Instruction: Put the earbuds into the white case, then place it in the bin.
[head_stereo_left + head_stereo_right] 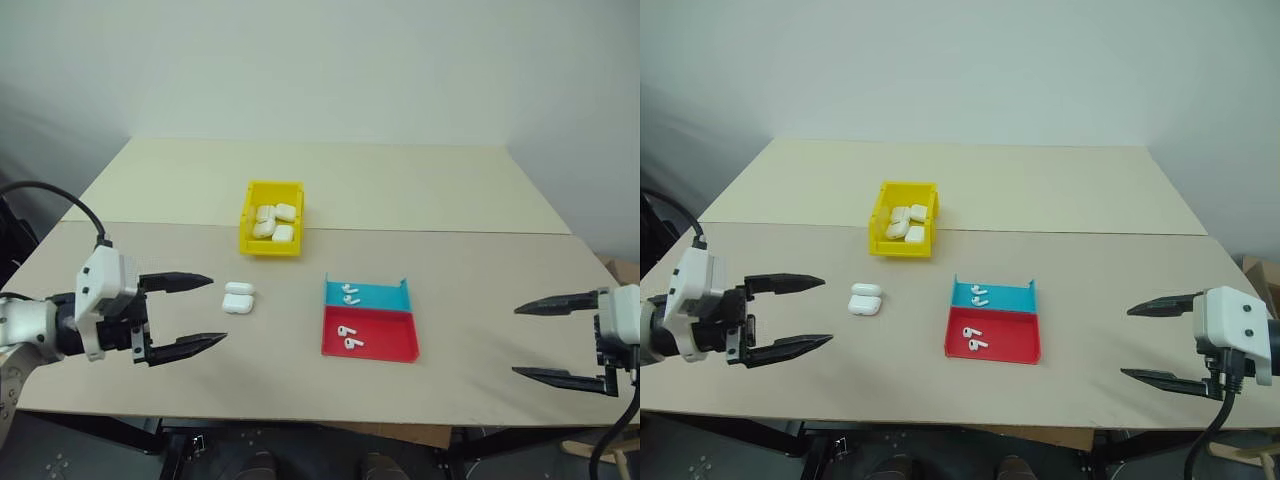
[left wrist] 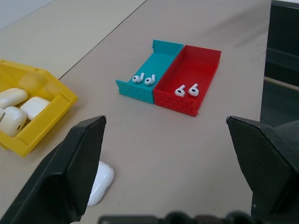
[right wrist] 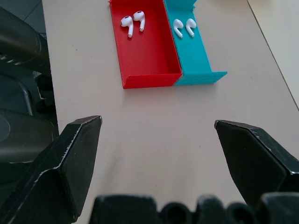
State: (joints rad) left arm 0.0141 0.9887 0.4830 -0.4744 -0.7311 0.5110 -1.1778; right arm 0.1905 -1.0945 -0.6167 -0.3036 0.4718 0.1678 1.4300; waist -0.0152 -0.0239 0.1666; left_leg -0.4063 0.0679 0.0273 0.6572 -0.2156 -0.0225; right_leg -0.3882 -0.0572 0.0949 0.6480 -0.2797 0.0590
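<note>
A pale worktop runs back to a plain wall. The white case lies open on it, just ahead of the left gripper, whose fingers stand wide and empty; its long axis runs across their reach. The right gripper, equally wide, hangs well apart. The earbuds lie in the red and blue tray between them, stems toward the right gripper. The bin sits beyond.

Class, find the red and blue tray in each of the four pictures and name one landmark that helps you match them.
Left eye view: tray right of centre on the table.
Right eye view: tray near centre, toward the front edge.
Left wrist view: tray in the upper middle.
Right wrist view: tray at the top.
Shared landmark: a pair of earbuds in the red half, another in the blue.
</note>
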